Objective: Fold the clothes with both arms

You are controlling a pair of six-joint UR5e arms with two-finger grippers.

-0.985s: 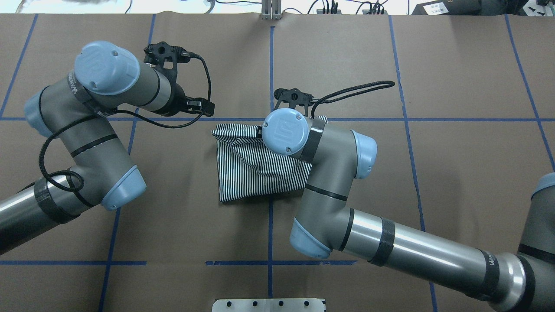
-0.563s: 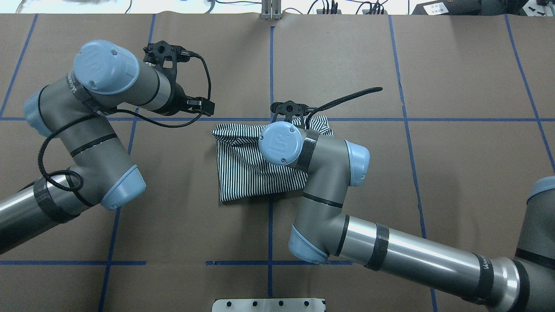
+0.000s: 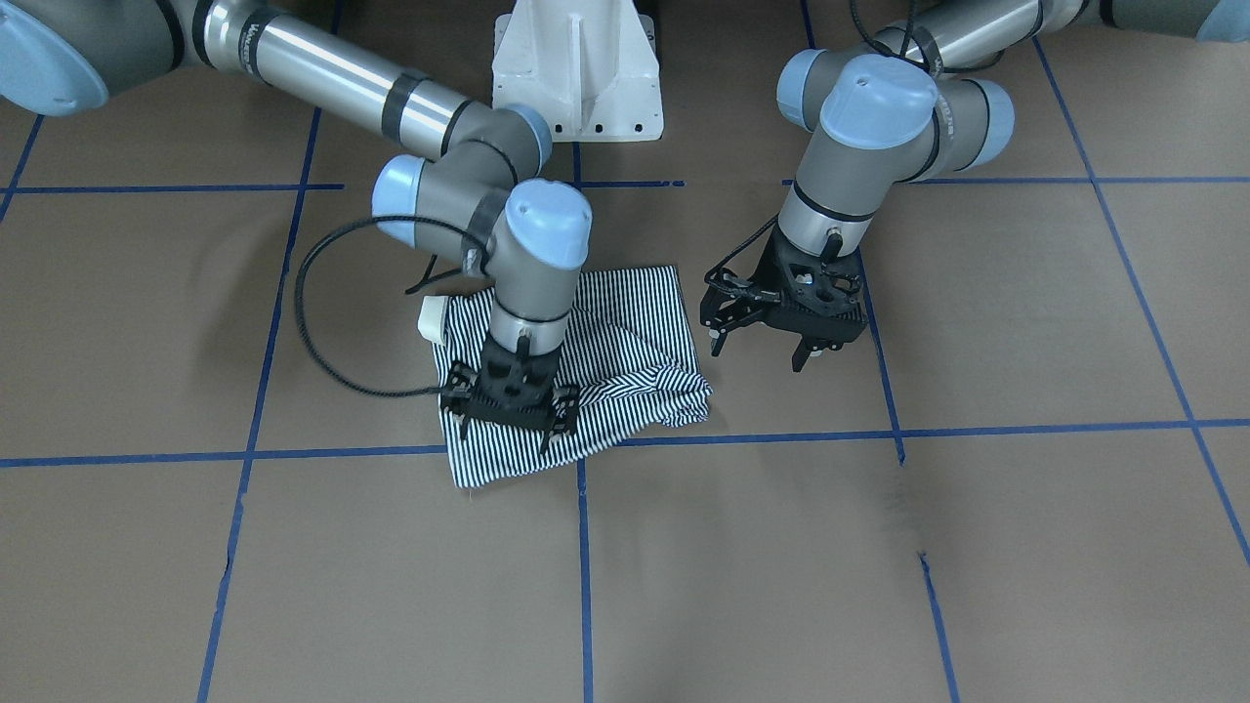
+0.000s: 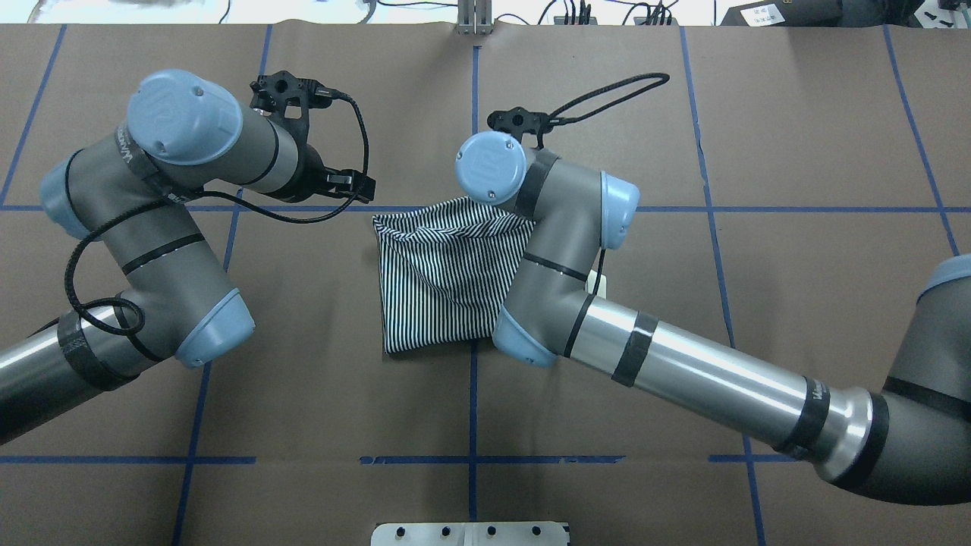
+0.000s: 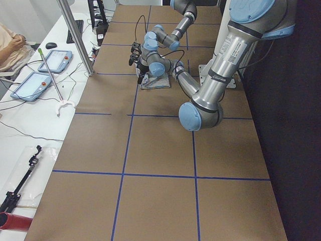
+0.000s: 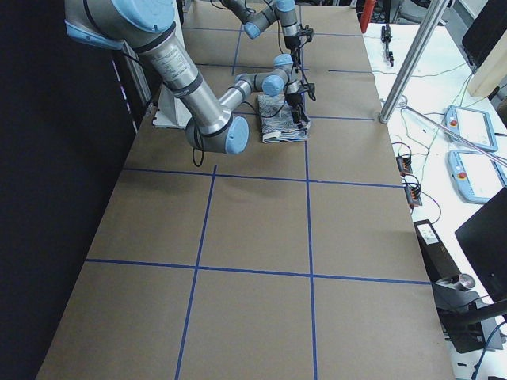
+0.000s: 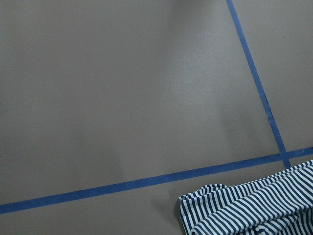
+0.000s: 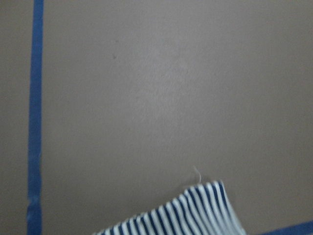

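Note:
The striped polo shirt [image 3: 635,332] lies folded and bunched at mid-table, also seen overhead [image 4: 440,273]. Its white collar [image 3: 432,317] pokes out on my right arm's side. My right gripper [image 3: 508,430] points down onto the shirt's far edge, its fingers spread apart and open. The right wrist view shows only a flat shirt corner [image 8: 195,210] on the table. My left gripper [image 3: 760,351] hangs open and empty well above the table beside the shirt, apart from it. The left wrist view shows a rumpled shirt edge [image 7: 254,205]. Overhead, the left gripper shows beyond its wrist.
The brown table is marked with blue tape lines [image 3: 742,436]. The white pedestal base [image 3: 576,68] stands on the robot's side. A metal plate [image 4: 470,533] sits at the near edge. Operators' desks with tablets [image 5: 40,75] and a metal post [image 5: 75,35] lie beyond the far edge.
My right wrist has moved away from the robot toward the shirt's far edge. The fabric that stuck out beside it no longer shows. The left arm has not moved.

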